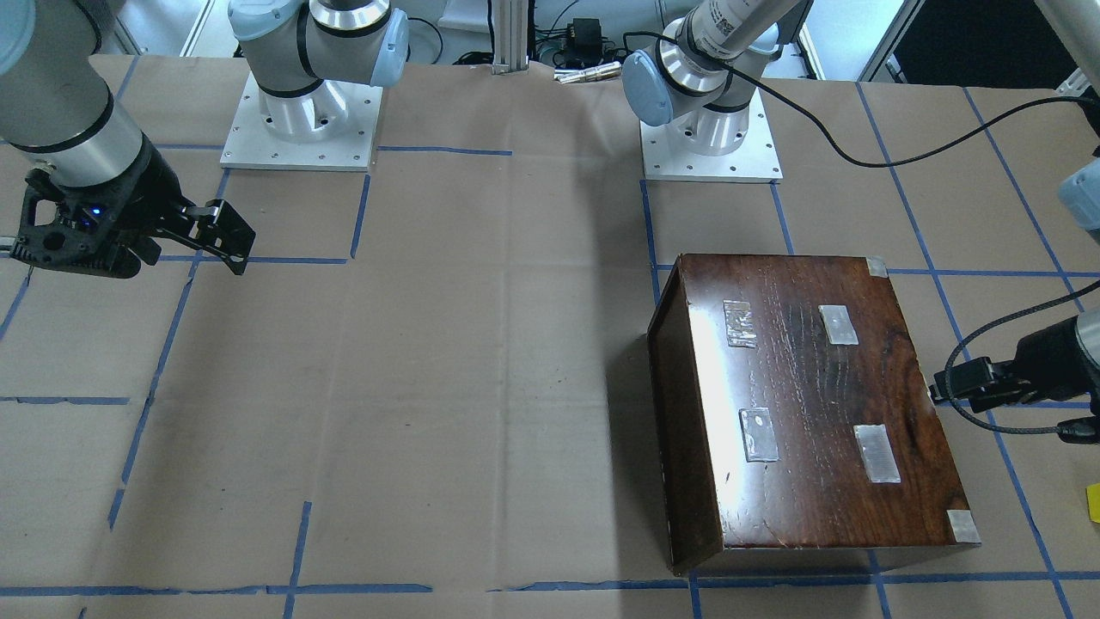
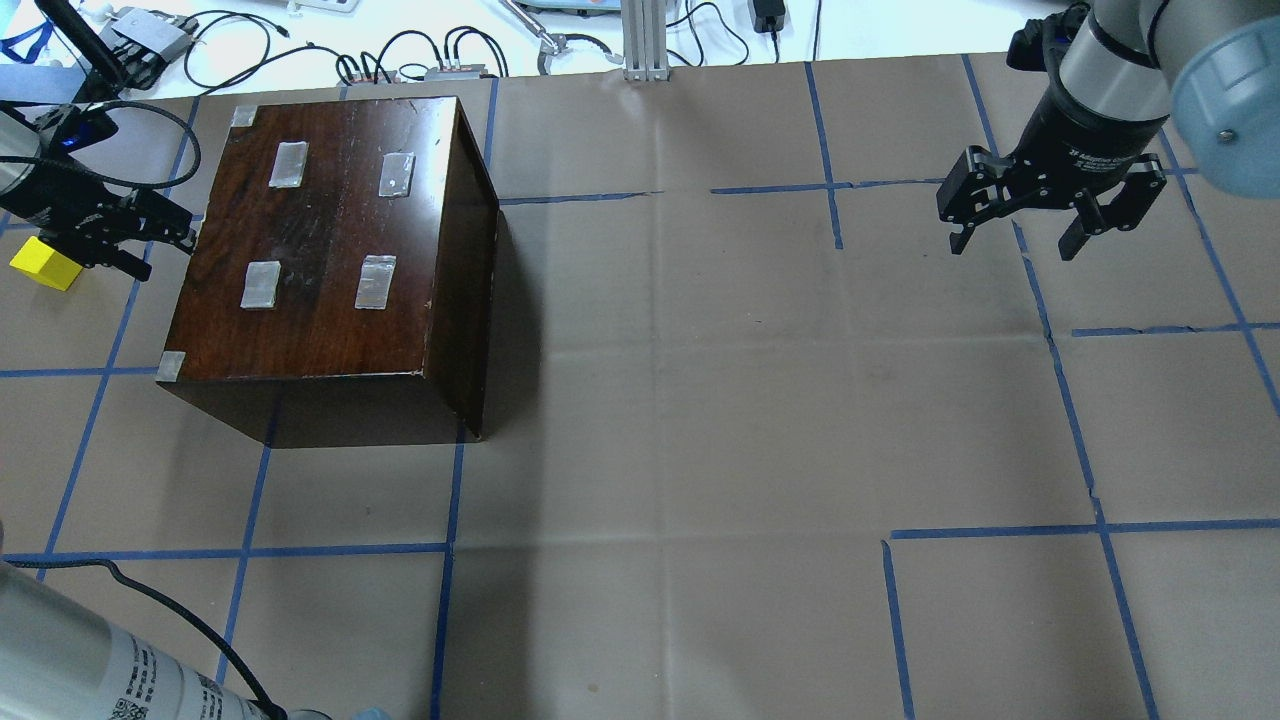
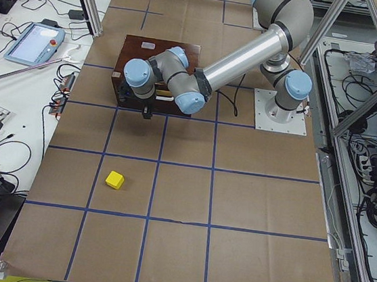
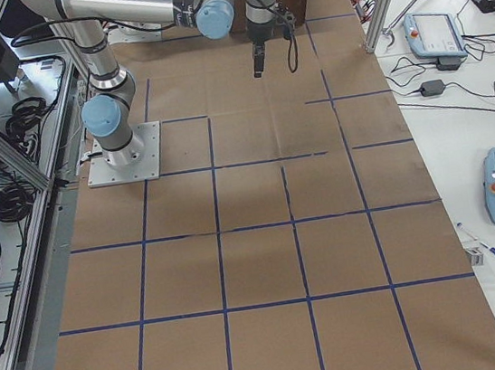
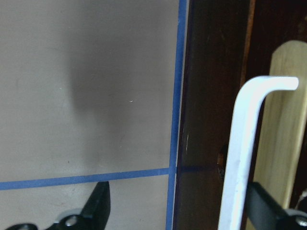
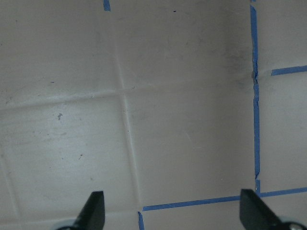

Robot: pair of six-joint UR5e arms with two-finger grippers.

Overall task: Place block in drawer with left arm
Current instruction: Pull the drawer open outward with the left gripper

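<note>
- Front-facing view: the dark box [image 1: 808, 404] sits on the bench [image 1: 447, 387]. The left tool [image 1: 954, 387] is at its end face. Only a yellow sliver of the block [image 1: 1093, 503] shows at the frame edge, past the tool and away from the box.
- Overhead view: the left tool [image 2: 160, 245] is released, its fingers spread toward the box [image 2: 330, 240]. The block [image 2: 45, 263] lies on the bench behind the tool, on the side away from the box. The right tool [image 2: 1050, 220] hangs released, far across the bench.
- Left side view: the block [image 3: 114, 180] rests alone on the bench, clearly apart from the left tool [image 3: 147, 112], which is against the box [image 3: 158, 49].
- Right side view: the right tool [image 4: 257, 61] points down over the bench.
- Left wrist view: the left tool [image 5: 180, 196] gapes. A white bent bar [image 5: 242, 158] stands beside one finger, in front of a pale wooden strip.
- Right wrist view: the right tool [image 6: 172, 199] is spread over bare bench.
</note>
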